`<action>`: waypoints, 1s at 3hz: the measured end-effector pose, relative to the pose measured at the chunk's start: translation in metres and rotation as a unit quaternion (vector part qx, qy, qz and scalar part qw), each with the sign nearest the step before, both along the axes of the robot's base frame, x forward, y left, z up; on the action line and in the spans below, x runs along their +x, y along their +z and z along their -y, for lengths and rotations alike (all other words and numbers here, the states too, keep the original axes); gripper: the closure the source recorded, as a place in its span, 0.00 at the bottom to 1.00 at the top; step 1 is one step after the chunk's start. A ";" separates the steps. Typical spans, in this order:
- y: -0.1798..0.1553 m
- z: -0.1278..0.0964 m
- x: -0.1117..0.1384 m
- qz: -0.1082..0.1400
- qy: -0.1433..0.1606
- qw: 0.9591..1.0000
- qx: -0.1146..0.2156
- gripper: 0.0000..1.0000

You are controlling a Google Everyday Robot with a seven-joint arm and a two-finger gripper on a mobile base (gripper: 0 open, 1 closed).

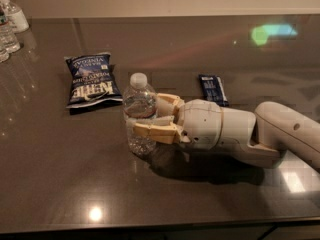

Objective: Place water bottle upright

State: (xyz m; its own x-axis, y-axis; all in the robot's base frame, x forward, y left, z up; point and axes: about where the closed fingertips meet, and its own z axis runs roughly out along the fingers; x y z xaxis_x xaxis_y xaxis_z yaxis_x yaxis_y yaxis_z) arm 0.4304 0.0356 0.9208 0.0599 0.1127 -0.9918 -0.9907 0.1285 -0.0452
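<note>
Your gripper (148, 115) is opening around the water bottle (139, 101) at mid-body, a finger on either side. The bottle stands cap-up, long axis vertical, straight ahead of the wrist, its base apparently on the table (210, 44). Beyond the fingertips lies a chip bag (91, 81), flat, seemingly sealed; a dark packet (213, 89) lies behind the wrist. Letting go likely calls for opening further, then backing straight away.

One water bottle (139, 104) stands near the middle of the one table (60, 174). One gripper (145, 115) reaches in from four o'clock, its two fingers (152, 132) opening around that bottle. From the bottle, one chip bag (92, 81) lies at ten o'clock and one small dark packet (213, 89) at two o'clock. At the table's eleven o'clock corner stand one white pump bottle (14, 14) and two small clear bottles (8, 36), the second cut off by the edge.
</note>
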 end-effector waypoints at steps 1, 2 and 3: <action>0.001 -0.002 -0.001 0.000 0.002 1.000 -0.001 0.05; 0.002 -0.003 -0.002 0.001 0.003 1.000 -0.001 0.00; 0.002 -0.003 -0.002 0.001 0.004 1.000 -0.001 0.00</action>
